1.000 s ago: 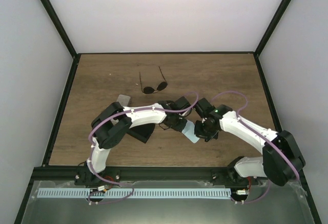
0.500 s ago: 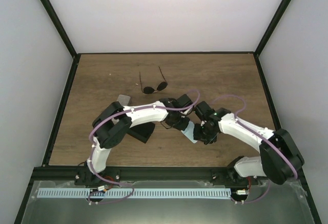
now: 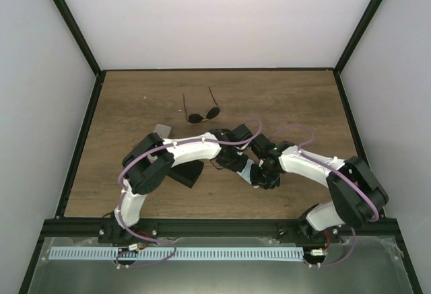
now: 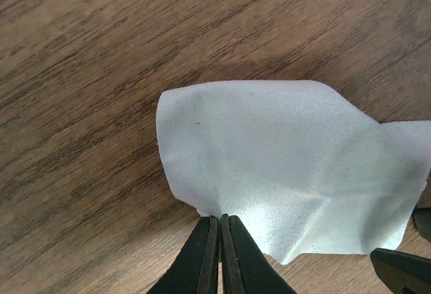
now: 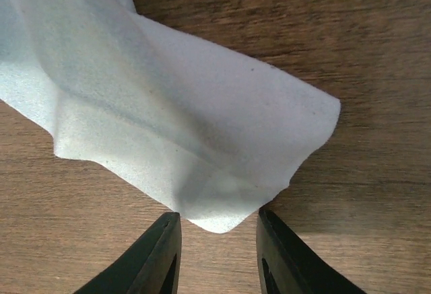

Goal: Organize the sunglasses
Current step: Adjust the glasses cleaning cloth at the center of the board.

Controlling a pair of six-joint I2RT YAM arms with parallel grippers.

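Sunglasses (image 3: pixel 202 114) lie open on the worktop (image 3: pixel 303 99), unhandled; left gripper (image 4: pixel 220 230) jaws clamp a blue cloth (image 4: pixel 289 166), right gripper (image 5: pixel 217 216) jaws gape at its corner. Organizing seems barely begun.

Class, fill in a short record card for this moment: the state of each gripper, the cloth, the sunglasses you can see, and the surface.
Left gripper: fingers shut on one edge of the light blue cloth
Right gripper: fingers open, either side of a cloth corner
Cloth condition: creased, stretched between the two grippers
Sunglasses: one pair, arms unfolded, lying on the table beyond both grippers, touched by neither
Table: brown wood grain
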